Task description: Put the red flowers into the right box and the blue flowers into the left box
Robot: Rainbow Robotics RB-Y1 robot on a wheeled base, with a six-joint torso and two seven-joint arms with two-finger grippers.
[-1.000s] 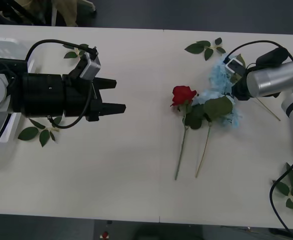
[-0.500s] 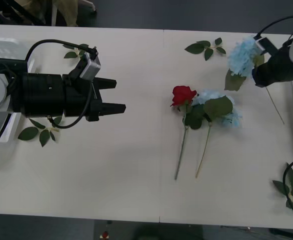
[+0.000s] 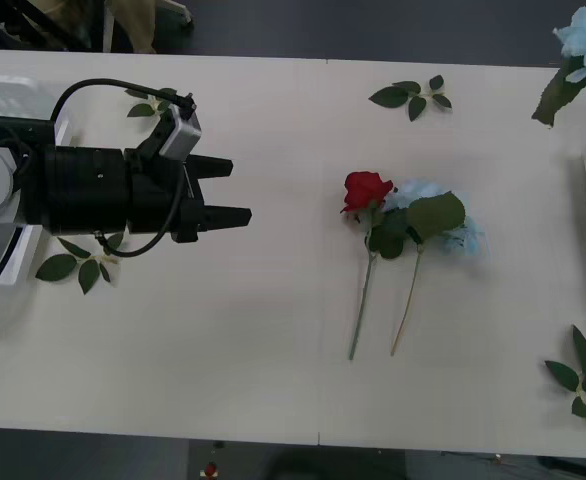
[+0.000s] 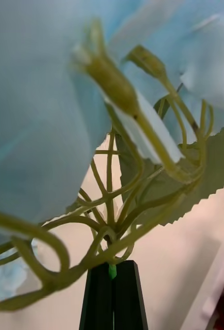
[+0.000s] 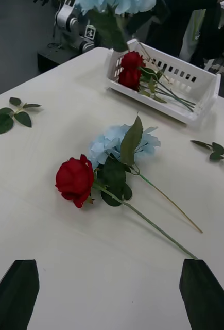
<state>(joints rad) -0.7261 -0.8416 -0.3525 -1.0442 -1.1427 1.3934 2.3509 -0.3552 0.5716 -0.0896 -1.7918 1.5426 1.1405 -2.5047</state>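
Blue flower (image 3: 585,38) aloft—past table (image 3: 273,380) edge.

A pale cream table (image 3: 273,380) spans the front view, with a thin seam running front to back near its middle. Beyond its far edge lies dark grey floor (image 3: 373,30), and more dark floor borders the near edge. Even light falls on the tabletop, casting soft shadows.
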